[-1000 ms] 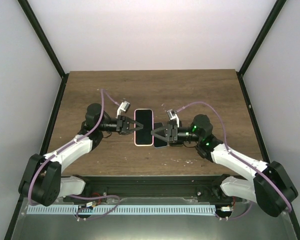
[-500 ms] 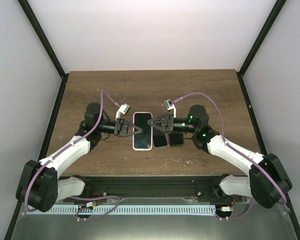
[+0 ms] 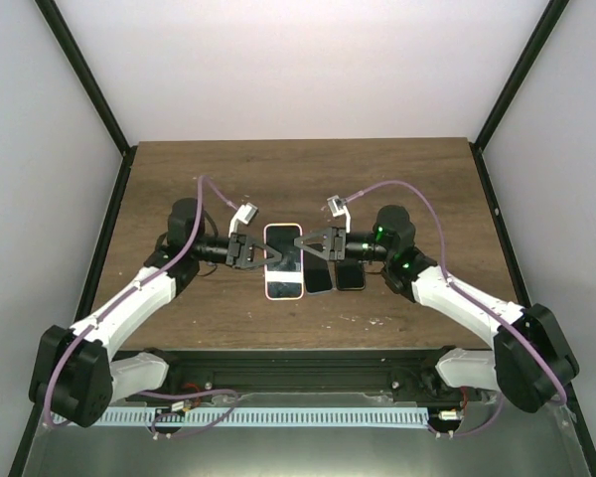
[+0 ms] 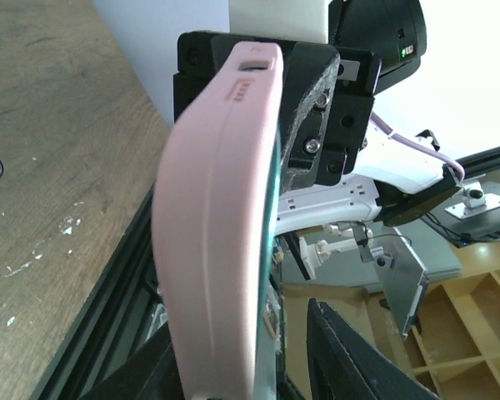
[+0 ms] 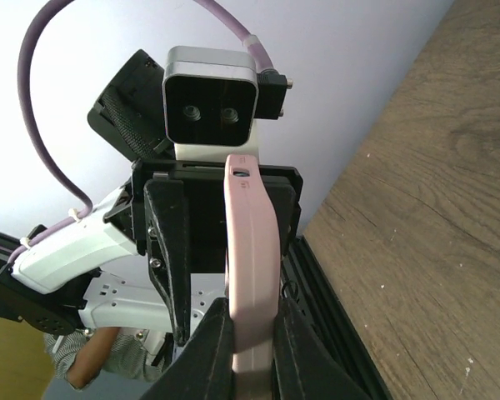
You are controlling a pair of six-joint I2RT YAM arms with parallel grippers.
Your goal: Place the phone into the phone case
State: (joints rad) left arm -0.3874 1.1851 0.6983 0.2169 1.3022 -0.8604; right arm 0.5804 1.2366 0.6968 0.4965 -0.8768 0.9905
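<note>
Phone [image 3: 284, 270]: dark face up inside pink phone case [image 4: 217, 208], mid-table [image 3: 397, 189], between both grippers; full seating cannot tell; lifted, not resting on wood. Right gripper [image 3: 300, 244] clamped on case's long edge; left gripper [image 3: 268, 255] jaws parted, straddling opposite edge, gap on one side. Judgement: light rigid slab, glass slick and fragile; case rim softer, grippier, flexes; hold by long edges, press near corners, not screen centre. Dark phone [image 3: 320, 275] just beside case, second dark phone [image 3: 351, 276] beyond it, under right arm; no snag likely, case held well above them.
</note>
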